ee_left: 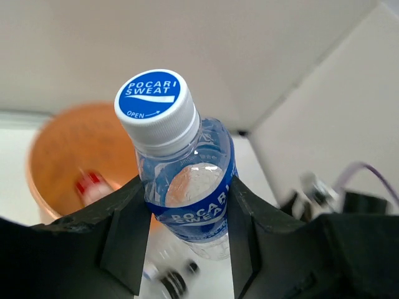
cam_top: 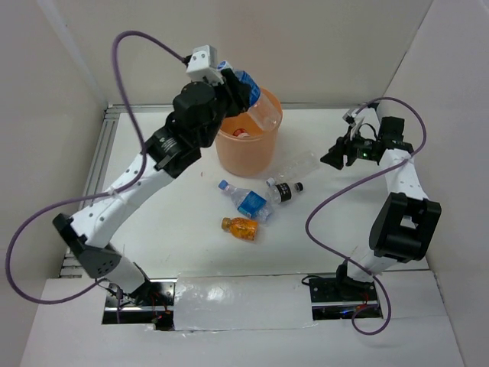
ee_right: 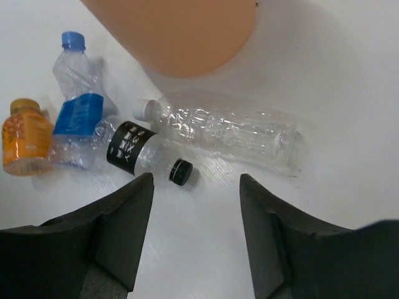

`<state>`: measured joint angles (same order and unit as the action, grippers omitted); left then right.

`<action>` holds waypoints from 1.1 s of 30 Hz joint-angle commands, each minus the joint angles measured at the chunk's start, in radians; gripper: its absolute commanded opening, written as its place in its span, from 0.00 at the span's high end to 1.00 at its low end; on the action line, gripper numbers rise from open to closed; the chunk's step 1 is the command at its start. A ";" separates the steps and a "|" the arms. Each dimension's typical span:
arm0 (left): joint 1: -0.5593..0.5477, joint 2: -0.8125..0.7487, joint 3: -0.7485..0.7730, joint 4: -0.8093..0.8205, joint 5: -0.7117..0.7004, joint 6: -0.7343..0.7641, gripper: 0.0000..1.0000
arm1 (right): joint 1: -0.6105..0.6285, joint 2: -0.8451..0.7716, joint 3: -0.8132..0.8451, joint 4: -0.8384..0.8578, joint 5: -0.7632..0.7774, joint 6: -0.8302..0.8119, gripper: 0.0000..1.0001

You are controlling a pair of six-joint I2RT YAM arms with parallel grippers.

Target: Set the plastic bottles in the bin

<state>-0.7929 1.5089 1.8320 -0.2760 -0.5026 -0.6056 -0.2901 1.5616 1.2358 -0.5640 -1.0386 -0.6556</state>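
**Plastic bottles (cam_top: pixel 246 200): one held over the bin, four left on the desk**

The bin (cam_top: pixel 248 157) stands by the desk's (cam_top: pixel 191 252) far edge, about midway along it. A red-labelled bottle (cam_top: pixel 241 132) lies inside.

The left gripper (ee_left: pixel 187 184) is clamped on a blue-labelled bottle (cam_top: pixel 246 79), cap up, above the bin's rim. It looks ready to drop.

Four bottles lie clustered near the desk's middle, on the bin's near side:
- an orange bottle (cam_top: pixel 242 228)
- a crushed blue-capped bottle (ee_right: pixel 78 118)
- a black-labelled bottle (cam_top: pixel 284 191)
- a clear bottle (cam_top: pixel 299 167) just beside the bin

The right gripper (ee_right: pixel 198 187) hovers to the right of them, jaws apart and empty.

Bare desk lies open toward the near edge. Walls stand close along the far and right edges.
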 commanded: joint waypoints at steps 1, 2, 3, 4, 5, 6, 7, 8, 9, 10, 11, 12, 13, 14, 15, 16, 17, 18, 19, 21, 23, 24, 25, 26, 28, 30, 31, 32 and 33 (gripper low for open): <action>0.031 0.135 0.044 0.257 -0.155 0.268 0.99 | -0.007 -0.035 0.010 -0.096 -0.060 -0.166 0.34; 0.044 0.170 0.087 0.270 -0.187 0.324 0.97 | -0.007 -0.044 0.010 -0.096 -0.073 -0.188 0.30; 0.053 0.203 0.105 0.270 -0.206 0.349 0.97 | -0.007 -0.044 0.001 -0.118 -0.102 -0.235 0.25; 0.066 0.252 0.105 0.296 -0.258 0.400 0.95 | -0.007 -0.044 0.001 -0.214 -0.121 -0.433 0.14; 0.075 0.252 0.075 0.329 -0.258 0.420 0.92 | -0.007 -0.044 0.001 -0.278 -0.138 -0.555 0.09; 0.086 0.266 0.053 0.386 -0.278 0.431 0.87 | -0.007 -0.044 0.001 -0.337 -0.152 -0.678 0.06; 0.102 0.278 0.053 0.370 -0.301 0.420 0.83 | 0.011 -0.044 -0.010 -0.481 -0.152 -0.819 0.06; 0.112 0.305 0.062 0.345 -0.324 0.396 0.80 | 0.050 -0.020 -0.024 -0.526 -0.126 -1.045 0.05; 0.121 0.306 0.053 0.345 -0.324 0.395 0.75 | 0.072 -0.009 -0.033 -0.539 -0.080 -1.090 0.05; 0.136 0.315 0.043 0.316 -0.315 0.379 0.62 | 0.119 0.009 -0.053 -0.525 -0.034 -1.124 0.05; 0.136 0.315 0.042 0.316 -0.315 0.379 0.53 | 0.120 0.009 -0.065 -0.507 -0.034 -1.124 0.05; 0.149 0.315 0.033 0.307 -0.297 0.366 0.42 | 0.171 0.018 -0.078 -0.479 -0.009 -1.124 0.05; 0.149 0.315 0.024 0.307 -0.281 0.356 0.30 | 0.196 0.018 -0.088 -0.450 0.035 -1.124 0.05; 0.162 0.315 0.024 0.269 -0.233 0.346 0.22 | 0.219 0.028 -0.099 -0.391 0.054 -1.124 0.05; 0.162 0.315 0.024 0.256 -0.220 0.333 0.13 | 0.262 0.028 -0.108 -0.361 0.066 -1.124 0.05; 0.162 0.315 0.035 0.245 -0.206 0.333 0.00 | 0.282 0.037 -0.108 -0.334 0.084 -1.115 0.05; 0.162 0.304 0.035 0.230 -0.186 0.333 0.00 | 0.301 0.037 -0.108 -0.297 0.095 -1.115 0.05; 0.162 0.295 0.044 0.197 -0.172 0.333 0.00 | 0.316 0.072 -0.099 -0.297 0.106 -1.104 0.05; 0.147 0.284 0.044 0.176 -0.172 0.333 0.00 | 0.345 0.089 -0.088 -0.297 0.124 -1.104 0.05; 0.103 0.226 0.035 0.124 -0.192 0.333 0.00 | 0.368 0.127 -0.069 -0.284 0.146 -1.104 0.05; 0.043 0.121 -0.049 0.051 -0.223 0.342 0.00 | 0.399 0.152 -0.068 -0.263 0.176 -1.104 0.05; 0.025 0.073 -0.098 0.029 -0.223 0.299 0.00 | 0.399 0.152 -0.068 -0.263 0.186 -1.104 0.05; 0.011 0.022 -0.211 -0.015 -0.206 0.270 0.00 | 0.425 0.169 -0.068 -0.252 0.199 -1.104 0.06; -0.002 -0.030 -0.273 -0.034 -0.183 0.229 0.00 | 0.434 0.178 -0.068 -0.252 0.210 -1.104 0.06; -0.035 -0.184 -0.396 -0.074 -0.127 0.062 0.00 | 0.459 0.195 -0.103 -0.208 0.244 -1.084 0.09; -0.074 -0.275 -0.586 -0.092 -0.077 -0.034 0.01 | 0.491 0.204 -0.130 -0.142 0.293 -1.043 0.10; -0.091 -0.312 -0.643 -0.101 -0.051 -0.104 0.01 | 0.502 0.213 -0.151 -0.078 0.310 -1.006 0.10; -0.107 -0.372 -0.743 -0.101 -0.051 -0.135 0.00 | 0.514 0.213 -0.151 -0.047 0.345 -0.983 0.10; -0.123 -0.395 -0.788 -0.101 -0.033 -0.158 0.00 | 0.514 0.228 -0.162 -0.030 0.345 -0.971 0.10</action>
<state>-0.8898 1.1500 1.1713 -0.3298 -0.5957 -0.5808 0.2043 1.7657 1.0988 -0.7265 -0.7601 -1.6867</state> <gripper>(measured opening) 0.998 0.902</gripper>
